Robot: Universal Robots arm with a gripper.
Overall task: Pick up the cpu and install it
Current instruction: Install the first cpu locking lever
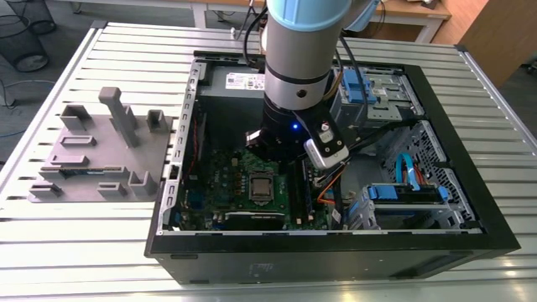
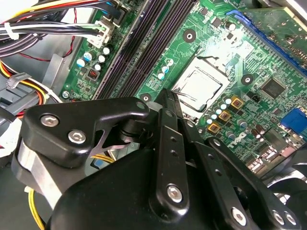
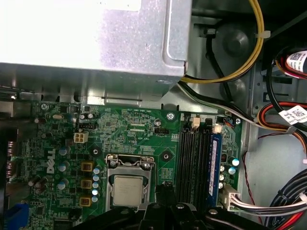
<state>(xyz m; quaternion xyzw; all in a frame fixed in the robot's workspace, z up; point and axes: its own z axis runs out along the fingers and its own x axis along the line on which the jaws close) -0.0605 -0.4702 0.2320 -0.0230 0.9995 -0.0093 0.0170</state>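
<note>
The gripper (image 2: 168,103) hovers just above the motherboard (image 3: 139,129), jaws drawn narrow and holding nothing I can see. The cpu (image 3: 128,190) — flat, square, matte silver-grey — already sits in its metal-framed socket (image 3: 129,163), at about seven o'clock from the fingertips. Any press should come straight down, level — the pins are delicate.

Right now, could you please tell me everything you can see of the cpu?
The cpu is a small, flat square chip with a silvery-grey metal top and a thin darker rim. It lies flat in the silver-framed socket on the green motherboard, beside the memory slots. In the exterior view it sits at. The gripper is above it, apparently not touching it.
</note>
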